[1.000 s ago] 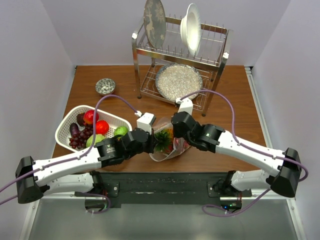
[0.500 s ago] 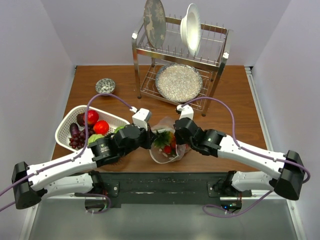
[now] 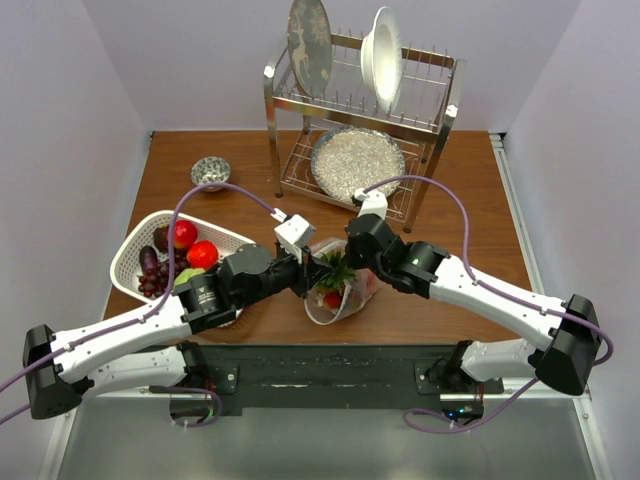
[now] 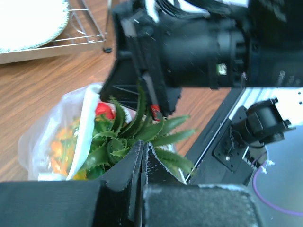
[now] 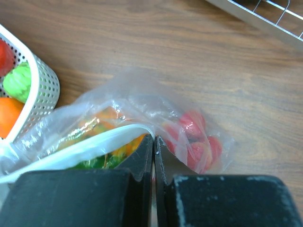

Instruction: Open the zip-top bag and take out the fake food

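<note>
Tabletop [image 3: 470, 190], left gripper [image 3: 312, 272], right gripper [image 3: 350, 262] tight on zip-top bag [image 3: 332, 308] rim

Clear zip-top bag [image 5: 142, 105] with red, orange, green fake food [image 5: 194, 137]; white perforated basket [image 5: 45, 87]

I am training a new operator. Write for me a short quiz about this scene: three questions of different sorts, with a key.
1. True or false: the bag is empty.
2. The grapes lie in: A the basket, B a pan, C a box.
3. Fill in: the right gripper is shut on the ___.
Key: 1 false; 2 A; 3 bag.
</note>
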You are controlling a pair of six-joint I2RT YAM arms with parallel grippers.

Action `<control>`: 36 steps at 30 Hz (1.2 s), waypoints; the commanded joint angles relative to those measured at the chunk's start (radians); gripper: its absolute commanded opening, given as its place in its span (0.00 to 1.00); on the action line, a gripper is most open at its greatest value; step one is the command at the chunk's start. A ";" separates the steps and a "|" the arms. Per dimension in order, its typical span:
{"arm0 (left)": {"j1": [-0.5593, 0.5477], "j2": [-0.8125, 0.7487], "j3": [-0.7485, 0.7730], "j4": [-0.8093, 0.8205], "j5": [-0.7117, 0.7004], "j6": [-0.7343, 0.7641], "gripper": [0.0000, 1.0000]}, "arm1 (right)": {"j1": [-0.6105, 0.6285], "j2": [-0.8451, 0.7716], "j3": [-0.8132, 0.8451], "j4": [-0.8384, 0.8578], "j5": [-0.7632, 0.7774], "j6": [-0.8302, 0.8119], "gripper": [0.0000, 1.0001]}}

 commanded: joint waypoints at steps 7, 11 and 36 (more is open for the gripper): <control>0.001 -0.040 -0.025 0.129 0.165 0.063 0.00 | -0.078 -0.021 0.018 0.050 -0.040 -0.018 0.00; -0.007 -0.019 -0.004 0.096 0.202 0.080 0.00 | -0.089 -0.020 0.012 0.073 -0.071 -0.017 0.00; 0.021 -0.085 0.052 0.150 -0.102 -0.050 0.00 | -0.088 -0.150 -0.212 0.173 -0.155 0.045 0.00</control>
